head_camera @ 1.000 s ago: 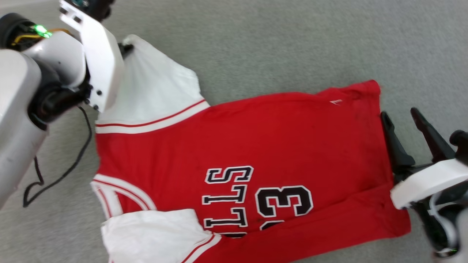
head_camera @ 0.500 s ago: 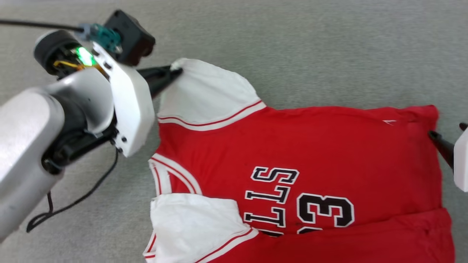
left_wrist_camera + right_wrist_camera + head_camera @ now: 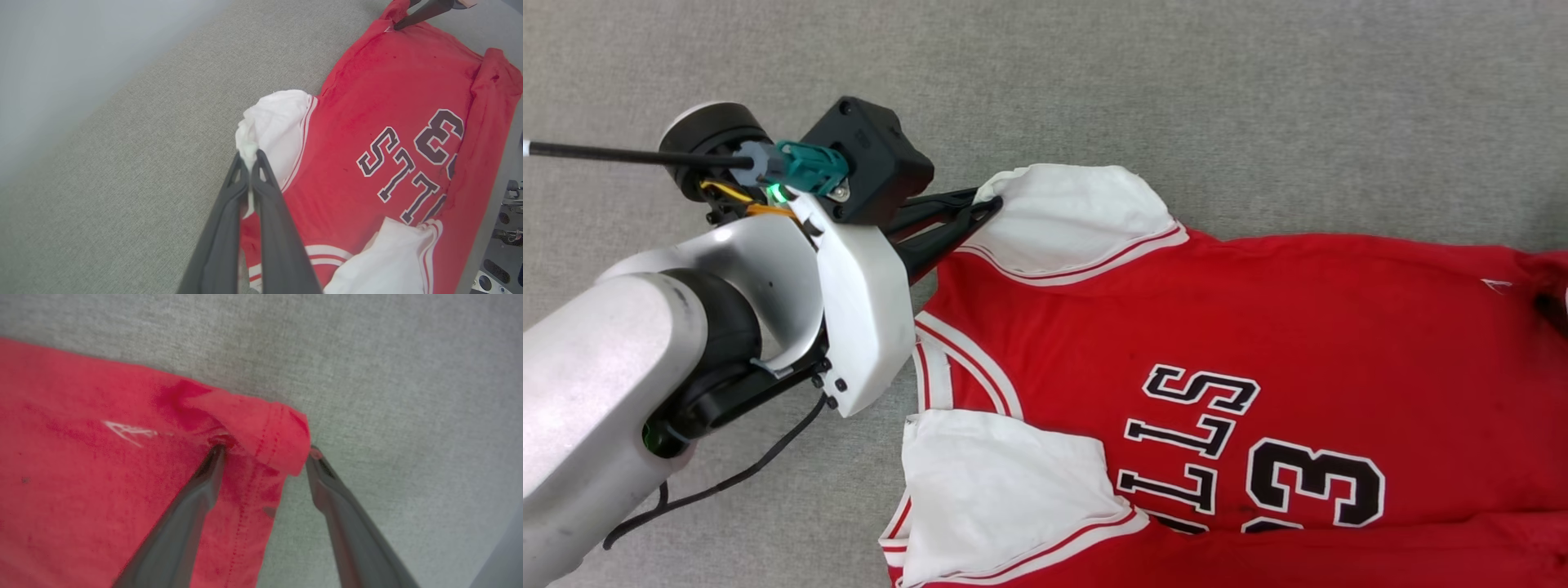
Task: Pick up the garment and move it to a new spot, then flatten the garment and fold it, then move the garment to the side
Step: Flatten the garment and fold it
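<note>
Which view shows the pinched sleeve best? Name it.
Left wrist view: the sleeve bunches between the shut left jaws, close up. Head view shows it whole, farther off. Right wrist view has the garment's hem.

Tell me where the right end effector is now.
In the right wrist view, the right end effector stands open astride a hem corner of the garment: one finger on red cloth, the other beyond its edge, over the grey surface.
</note>
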Controlling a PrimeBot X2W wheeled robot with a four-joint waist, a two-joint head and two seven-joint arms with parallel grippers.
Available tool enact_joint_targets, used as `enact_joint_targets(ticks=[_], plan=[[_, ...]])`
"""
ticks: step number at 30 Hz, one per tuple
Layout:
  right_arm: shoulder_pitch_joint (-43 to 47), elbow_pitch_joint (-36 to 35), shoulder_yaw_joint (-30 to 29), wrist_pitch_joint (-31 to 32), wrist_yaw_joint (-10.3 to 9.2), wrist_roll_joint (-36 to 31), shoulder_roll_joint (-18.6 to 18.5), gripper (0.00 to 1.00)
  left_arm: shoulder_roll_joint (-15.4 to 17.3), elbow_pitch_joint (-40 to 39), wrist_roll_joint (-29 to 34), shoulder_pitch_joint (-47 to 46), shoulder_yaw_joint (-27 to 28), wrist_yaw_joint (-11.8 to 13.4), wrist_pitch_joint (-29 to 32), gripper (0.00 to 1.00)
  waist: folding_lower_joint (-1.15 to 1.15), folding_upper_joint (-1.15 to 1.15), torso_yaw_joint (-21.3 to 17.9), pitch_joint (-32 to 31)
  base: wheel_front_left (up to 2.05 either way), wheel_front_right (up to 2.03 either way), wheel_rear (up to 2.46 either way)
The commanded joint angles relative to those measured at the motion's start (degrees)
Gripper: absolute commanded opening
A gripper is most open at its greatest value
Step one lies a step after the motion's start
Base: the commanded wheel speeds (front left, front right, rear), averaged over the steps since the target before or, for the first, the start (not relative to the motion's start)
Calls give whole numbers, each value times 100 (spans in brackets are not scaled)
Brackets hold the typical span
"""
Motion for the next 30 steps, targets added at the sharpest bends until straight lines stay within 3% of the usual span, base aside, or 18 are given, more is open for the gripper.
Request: enact_joint_targets(ticks=[1,9,10,11,12,20,21,30], plan=[[7,198,76,-67,-4,9,73,100,-10,-50,11,62,-3,33,-30,0,0,0,85,87,0,0,0],[191,675,501,-269,1,120,163,100,15,-12,48,136,-22,43,-134,0,0,0,140,151,0,0,0],[201,734,541,-325,5,156,178,83,15,0,38,140,-19,43,-144,0,0,0,137,146,0,0,0],[183,762,582,-425,5,185,185,15,15,18,29,150,-13,46,-164,0,0,0,135,139,0,0,0],[141,791,592,-540,5,199,186,0,12,40,22,164,-9,51,-180,0,0,0,132,127,0,0,0],[46,805,383,-1205,4,252,175,0,66,379,46,450,-54,169,-386,0,0,0,23,-437,0,0,0],[221,691,249,-1328,-4,334,112,0,34,466,-36,685,-113,215,-479,0,0,0,-13,-786,0,0,0],[1313,-77,-253,-1560,-4,664,231,0,213,353,-243,1589,-273,527,-763,0,0,0,-103,-1659,0,0,0]])
